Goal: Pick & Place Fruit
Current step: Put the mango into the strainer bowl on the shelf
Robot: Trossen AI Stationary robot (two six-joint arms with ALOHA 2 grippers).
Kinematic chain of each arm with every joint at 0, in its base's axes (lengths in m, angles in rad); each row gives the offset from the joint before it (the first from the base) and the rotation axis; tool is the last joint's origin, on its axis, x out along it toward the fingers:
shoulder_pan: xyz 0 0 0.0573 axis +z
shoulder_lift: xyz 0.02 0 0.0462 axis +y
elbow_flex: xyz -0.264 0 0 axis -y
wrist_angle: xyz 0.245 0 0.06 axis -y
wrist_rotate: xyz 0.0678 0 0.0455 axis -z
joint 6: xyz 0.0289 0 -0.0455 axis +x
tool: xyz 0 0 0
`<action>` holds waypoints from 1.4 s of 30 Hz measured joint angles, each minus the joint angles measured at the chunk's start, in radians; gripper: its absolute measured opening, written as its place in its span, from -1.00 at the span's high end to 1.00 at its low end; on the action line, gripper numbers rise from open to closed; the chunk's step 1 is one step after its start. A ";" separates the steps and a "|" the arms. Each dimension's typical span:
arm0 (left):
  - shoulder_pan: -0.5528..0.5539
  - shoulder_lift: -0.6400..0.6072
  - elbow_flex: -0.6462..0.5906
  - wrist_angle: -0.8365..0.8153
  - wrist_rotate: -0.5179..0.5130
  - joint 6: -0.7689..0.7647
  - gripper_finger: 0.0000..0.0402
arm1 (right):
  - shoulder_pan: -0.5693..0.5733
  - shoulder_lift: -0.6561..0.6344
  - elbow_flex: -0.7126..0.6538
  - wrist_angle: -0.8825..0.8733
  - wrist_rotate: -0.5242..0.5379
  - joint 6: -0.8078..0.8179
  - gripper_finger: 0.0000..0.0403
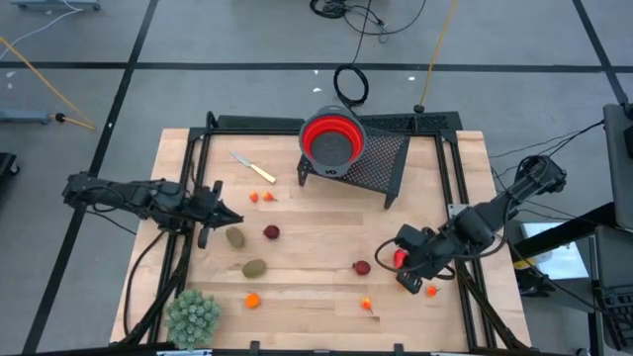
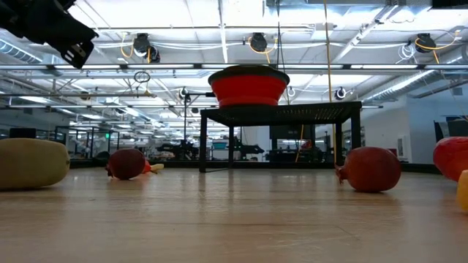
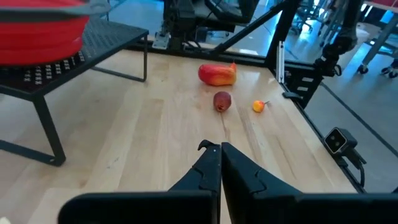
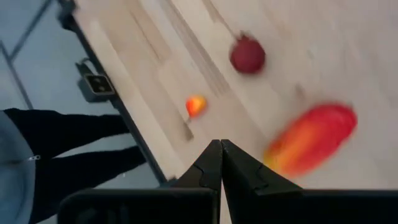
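Both grippers are seen shut and empty: the left gripper (image 1: 235,220) at centre-left, the right gripper (image 1: 404,282) lower right beside the long red-orange plastic fruit (image 1: 399,258), which could be knocked aside unless the jaws are opened first.

closed left hand (image 3: 220,149), red-orange fruit (image 3: 217,74) beyond
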 joint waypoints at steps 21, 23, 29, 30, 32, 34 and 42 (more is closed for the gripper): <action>0.000 -0.227 0.000 -0.122 -0.004 0.002 0.97 | -0.005 0.004 -0.044 -0.094 -0.180 0.408 1.00; 0.000 -0.227 0.000 -0.126 -0.004 0.001 0.99 | -0.005 0.004 -0.058 -0.093 -0.181 0.428 1.00; 0.000 -0.227 0.000 -0.127 -0.004 -0.029 0.94 | -0.009 0.004 -0.093 -0.086 -0.246 0.485 0.97; 0.000 -0.227 0.000 -0.127 -0.004 -0.029 0.93 | -0.010 0.004 -0.097 -0.087 -0.254 0.488 0.96; 0.000 -0.227 0.000 -0.127 -0.004 -0.029 0.93 | -0.011 0.004 -0.104 -0.086 -0.256 0.488 0.91; 0.000 -0.227 0.000 -0.127 -0.004 -0.030 0.95 | -0.011 0.004 -0.109 -0.086 -0.256 0.481 0.86; 0.000 -0.227 0.000 -0.126 -0.004 -0.035 0.95 | -0.011 0.003 -0.113 -0.086 -0.252 0.440 0.53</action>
